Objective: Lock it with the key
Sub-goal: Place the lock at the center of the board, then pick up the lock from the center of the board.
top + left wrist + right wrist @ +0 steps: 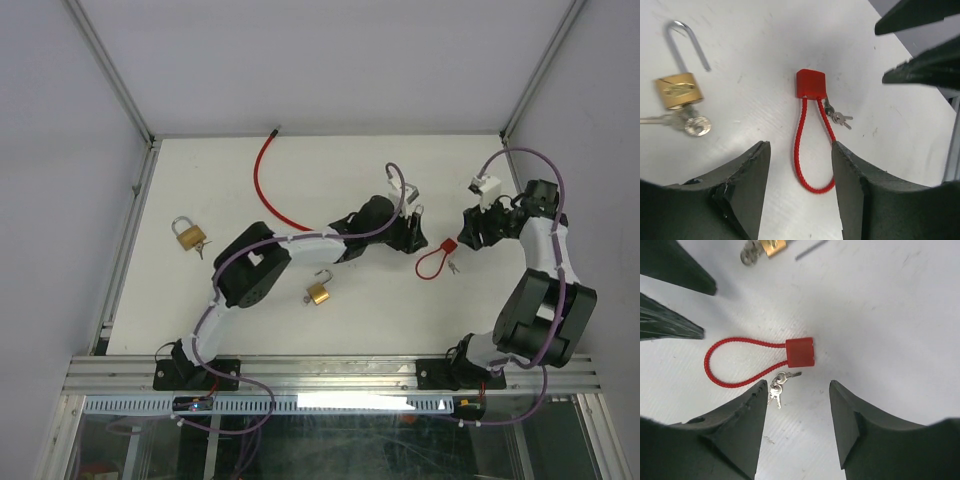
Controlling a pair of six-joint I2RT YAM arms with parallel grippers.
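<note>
The red cable lock (432, 262) is found on the right half of the tabletop (330, 330), roughly midway between its far and near edges. Its small bunch of keys (777, 387) lies just beside the red body (800, 352) (whether one key is seated in the body cannot be told). In the top view the long axis is set on a slant, with the body turned toward the far right corner and the cable loop (812, 150) toward the near left.

The lock is bracketed by both arms. The left gripper (412, 232) is placed just to its left and the right gripper (468, 232) just to its right, each with its jaws well apart and nothing gripped. From the left wrist the loop end is seen nearest, lined up with the gap between the fingers. From the right wrist the body and keys are seen nearest. The keys are therefore judged better reached by the right gripper, and the loop or body by the left.

A brass padlock (679, 90), its shackle open, is seen just beside the left gripper, on the side away from the lock.
</note>
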